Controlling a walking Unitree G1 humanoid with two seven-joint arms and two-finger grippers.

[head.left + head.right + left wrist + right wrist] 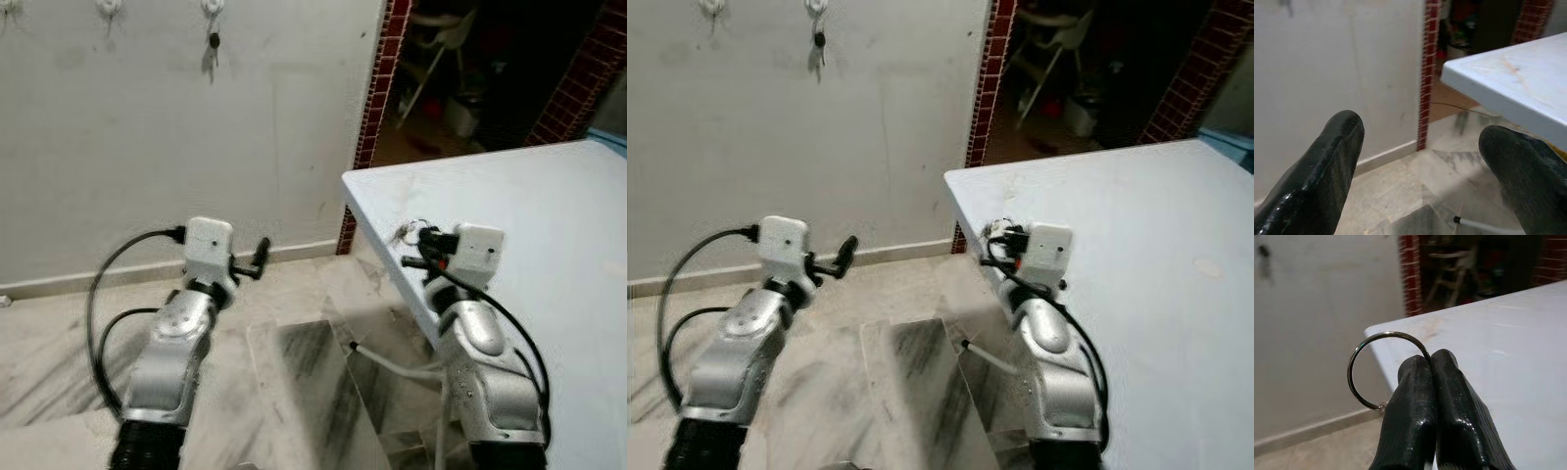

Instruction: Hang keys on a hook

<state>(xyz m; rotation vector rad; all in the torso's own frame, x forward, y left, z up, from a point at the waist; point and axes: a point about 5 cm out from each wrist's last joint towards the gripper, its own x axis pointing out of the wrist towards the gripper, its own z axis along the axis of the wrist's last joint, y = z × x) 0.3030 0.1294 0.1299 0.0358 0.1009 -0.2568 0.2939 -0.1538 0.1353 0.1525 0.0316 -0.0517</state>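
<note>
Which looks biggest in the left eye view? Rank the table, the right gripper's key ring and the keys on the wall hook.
1. table, largest.
2. key ring in the right gripper.
3. hanging keys: similar size, farther away, so unsure.

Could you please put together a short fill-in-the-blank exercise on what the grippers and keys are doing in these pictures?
1. The right gripper is shut on a metal key ____.
2. The left gripper hangs over the floor with its fingers ____.
3. Another set of keys already hangs from a hook on the ____.
4. The right gripper is beside the corner of the white ____.

Missing words: ring; open; wall; table
</note>
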